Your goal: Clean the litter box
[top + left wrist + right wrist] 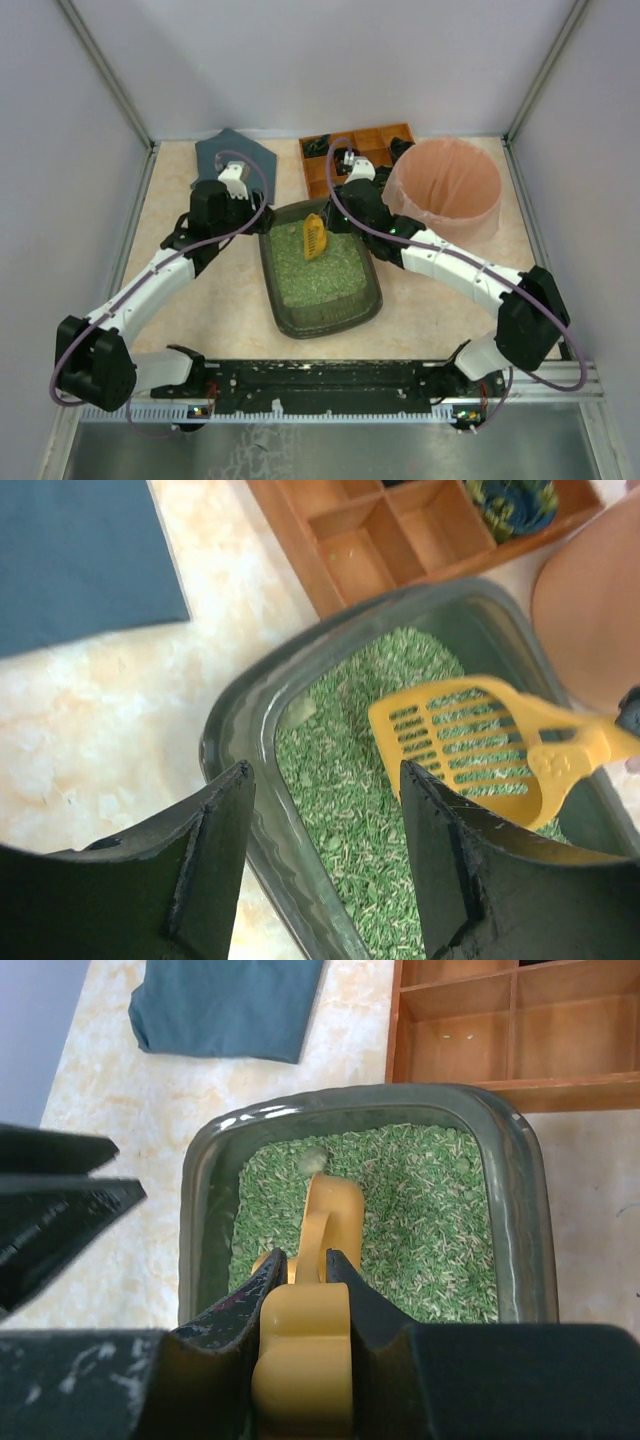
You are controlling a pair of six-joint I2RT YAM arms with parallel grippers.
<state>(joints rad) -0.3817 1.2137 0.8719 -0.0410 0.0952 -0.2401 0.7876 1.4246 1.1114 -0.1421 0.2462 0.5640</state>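
At mid-bench, the litter box sat between both arms; scooping looked barely begun; a pale clump lay in the green litter just ahead of the yellow scoop; nothing visibly carried to the pink bin yet; right pincer was clamped tight on the scoop's handle; left pincer gaped wide, empty, astride the box's rim; contact unclear.

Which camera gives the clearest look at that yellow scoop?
The left wrist view: the yellow scoop shows its slotted blade broadside. The top view shows it tiny; the right wrist view sees it end-on, handle clamped in the right tool.
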